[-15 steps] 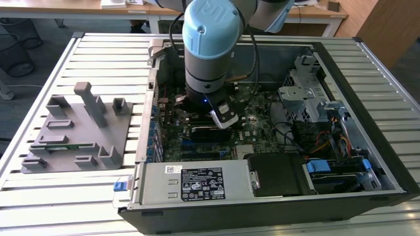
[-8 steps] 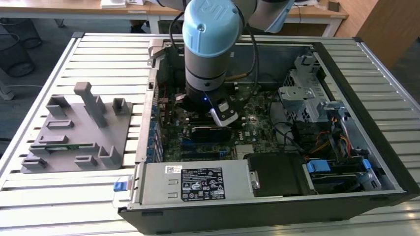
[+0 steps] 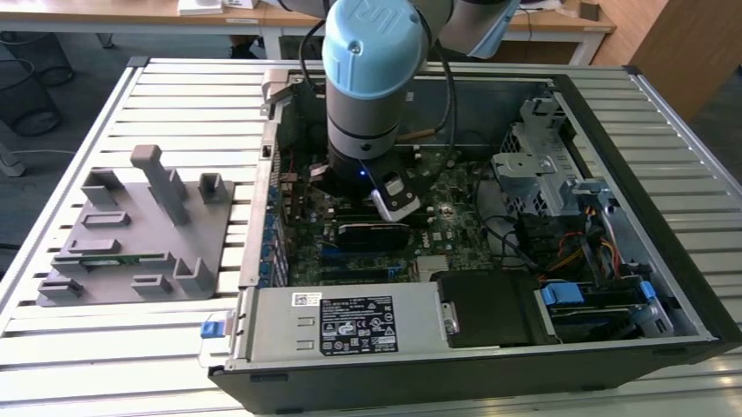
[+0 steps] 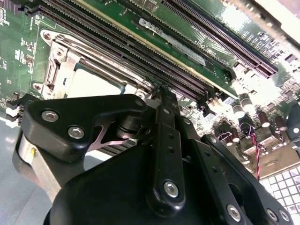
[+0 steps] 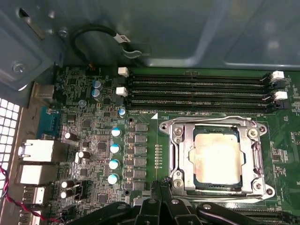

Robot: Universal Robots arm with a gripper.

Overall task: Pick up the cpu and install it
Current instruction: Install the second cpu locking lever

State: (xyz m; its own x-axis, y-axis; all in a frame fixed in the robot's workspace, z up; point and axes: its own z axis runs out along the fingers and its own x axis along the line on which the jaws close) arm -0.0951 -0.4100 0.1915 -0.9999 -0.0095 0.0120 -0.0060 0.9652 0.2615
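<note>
The cpu [image 5: 216, 158] lies flat in the motherboard's socket [image 5: 174, 154], its pale metal top facing up and framed on all sides by the silver retention bracket; judging from how squarely it sits, it looks already seated rather than waiting to be picked up. The claw [image 5: 158, 186] hangs just above the board, its two black fingers pressed together with no gap between the tips and nothing held between them. In the first wrist view the tips point at the socket's corner screw, so the chip lies just off to one side of the claw and not under it; they are near each other but apart, with the bracket edge between them. The chip is close to square, so it has no real long axis to line up with (its edges run parallel to the memory slots [image 5: 197, 91] beside the socket). In the exterior view the arm [image 3: 368, 95] stands upright inside the open computer case [image 3: 649, 139], which rests on the slatted tabletop [image 3: 174, 87], beside a grey parts holder [image 3: 134, 230].
</note>
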